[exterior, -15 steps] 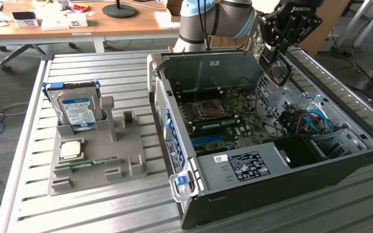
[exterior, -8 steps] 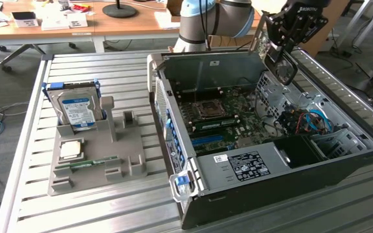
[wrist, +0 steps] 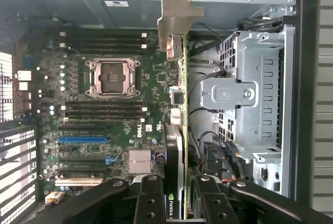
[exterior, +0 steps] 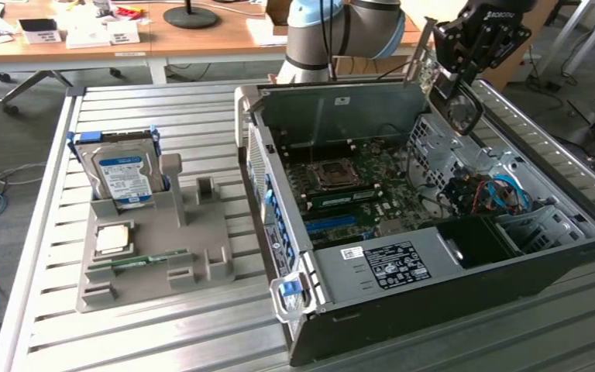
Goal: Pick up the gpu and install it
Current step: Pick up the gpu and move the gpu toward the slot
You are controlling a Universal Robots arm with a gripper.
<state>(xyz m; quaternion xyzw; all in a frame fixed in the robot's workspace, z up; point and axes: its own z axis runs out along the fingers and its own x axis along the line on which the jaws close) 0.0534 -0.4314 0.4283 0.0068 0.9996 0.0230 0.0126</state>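
Observation:
My gripper (exterior: 476, 48) hangs above the far right corner of the open computer case (exterior: 432, 298), shut on the gpu (exterior: 455, 97). The card hangs below the fingers, with its silver bracket (exterior: 418, 56) towards the exterior view's left. In the wrist view the gpu (wrist: 177, 130) is seen edge-on between my two black fingers (wrist: 151, 198), and its silver bracket (wrist: 177, 15) is at the far end. The card is in the air over the motherboard (wrist: 104, 104), apart from it, and its edge runs across the direction of the expansion slots (wrist: 83, 139).
A grey metal drive cage (wrist: 250, 94) and loose cables sit beside the card inside the case. On the exterior view's left, a grey holder (exterior: 153, 256) carries a blue-labelled hard drive (exterior: 122, 170), a CPU (exterior: 111, 239) and a green RAM stick (exterior: 148, 260). A wooden desk (exterior: 173, 39) stands behind.

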